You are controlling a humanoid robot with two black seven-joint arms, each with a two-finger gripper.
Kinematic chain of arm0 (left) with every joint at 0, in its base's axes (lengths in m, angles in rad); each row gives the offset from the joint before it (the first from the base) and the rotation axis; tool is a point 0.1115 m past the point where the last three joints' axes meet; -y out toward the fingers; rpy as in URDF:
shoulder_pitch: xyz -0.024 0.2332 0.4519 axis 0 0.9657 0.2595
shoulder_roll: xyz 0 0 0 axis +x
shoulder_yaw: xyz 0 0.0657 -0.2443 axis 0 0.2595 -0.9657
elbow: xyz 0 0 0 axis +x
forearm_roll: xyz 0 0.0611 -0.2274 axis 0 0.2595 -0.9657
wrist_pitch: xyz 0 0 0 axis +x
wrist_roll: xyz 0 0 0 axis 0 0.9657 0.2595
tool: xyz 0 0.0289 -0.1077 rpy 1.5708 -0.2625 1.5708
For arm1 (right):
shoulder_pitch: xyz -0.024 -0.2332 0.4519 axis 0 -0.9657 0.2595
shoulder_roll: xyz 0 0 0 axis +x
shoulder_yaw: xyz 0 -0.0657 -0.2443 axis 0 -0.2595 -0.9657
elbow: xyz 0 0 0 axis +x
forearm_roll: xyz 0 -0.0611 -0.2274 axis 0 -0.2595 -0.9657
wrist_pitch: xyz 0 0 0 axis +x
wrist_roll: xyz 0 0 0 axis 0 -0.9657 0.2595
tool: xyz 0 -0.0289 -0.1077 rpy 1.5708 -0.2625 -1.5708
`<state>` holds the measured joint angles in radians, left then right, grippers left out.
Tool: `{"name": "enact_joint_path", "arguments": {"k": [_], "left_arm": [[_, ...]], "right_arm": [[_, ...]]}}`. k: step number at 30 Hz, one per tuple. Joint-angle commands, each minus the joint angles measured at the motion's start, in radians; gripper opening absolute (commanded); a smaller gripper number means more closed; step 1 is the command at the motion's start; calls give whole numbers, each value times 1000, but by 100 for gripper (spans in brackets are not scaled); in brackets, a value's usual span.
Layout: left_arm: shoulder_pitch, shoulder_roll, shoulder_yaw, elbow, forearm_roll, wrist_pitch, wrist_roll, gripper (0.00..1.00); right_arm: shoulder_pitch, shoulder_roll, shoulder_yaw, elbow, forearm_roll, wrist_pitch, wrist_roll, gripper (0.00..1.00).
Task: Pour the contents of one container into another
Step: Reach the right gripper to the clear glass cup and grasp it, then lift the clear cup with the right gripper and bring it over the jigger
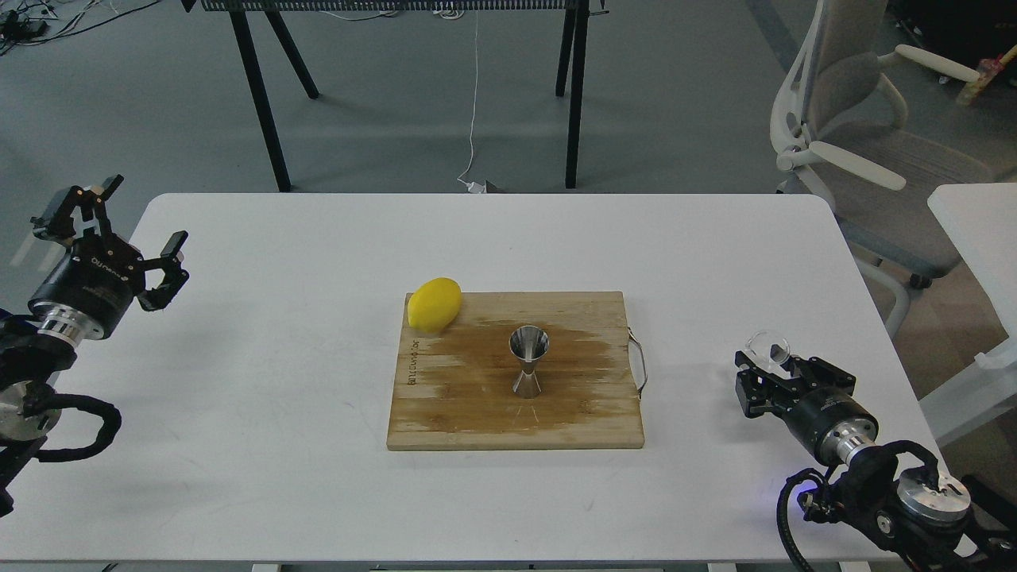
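head view: we've got the cup at the right, the jigger waiting in the middle.

our right gripper (769, 367) sits low near the table's (318, 477) right edge, fingers closed around the small clear glass cup (768, 348), which looks roughly upright. the steel jigger (528, 361) stands upright on the wooden cutting board (477, 413), well apart to the left of the cup, with the lemon (434, 304) on the board's far left corner. our left gripper (127, 238) hovers at the left, fingers spread wide, holding nothing. the risk, we reckon: the jigger's mouth is narrow and it's top-heavy, so a fast tilt spills onto the board, and a nudge from the cup tips it.
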<state>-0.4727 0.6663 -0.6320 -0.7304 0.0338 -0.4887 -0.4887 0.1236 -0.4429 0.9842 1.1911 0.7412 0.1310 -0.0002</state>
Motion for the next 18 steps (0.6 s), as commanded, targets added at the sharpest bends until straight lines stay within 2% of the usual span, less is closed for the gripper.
{"name": "enact_joint_path", "arguments": {"k": [1,6,10,18], "left_arm": [[0,-2,0,0,0,0,0,100],[-3,-27,-2,-1,2,0,0,100],[-3,-30,-2,-3,2,0,0,100],[-4,-42,3,-3,2,0,0,100]], "right_arm": [[120,-22,-1,53,-142,-1,-3,30],[315,-7,-18,81,-443,-19,-17,29],[435,79,-140,78,-682,-13,-41,29],[470,115,-291,110,-1146,1,-50,29]]}}
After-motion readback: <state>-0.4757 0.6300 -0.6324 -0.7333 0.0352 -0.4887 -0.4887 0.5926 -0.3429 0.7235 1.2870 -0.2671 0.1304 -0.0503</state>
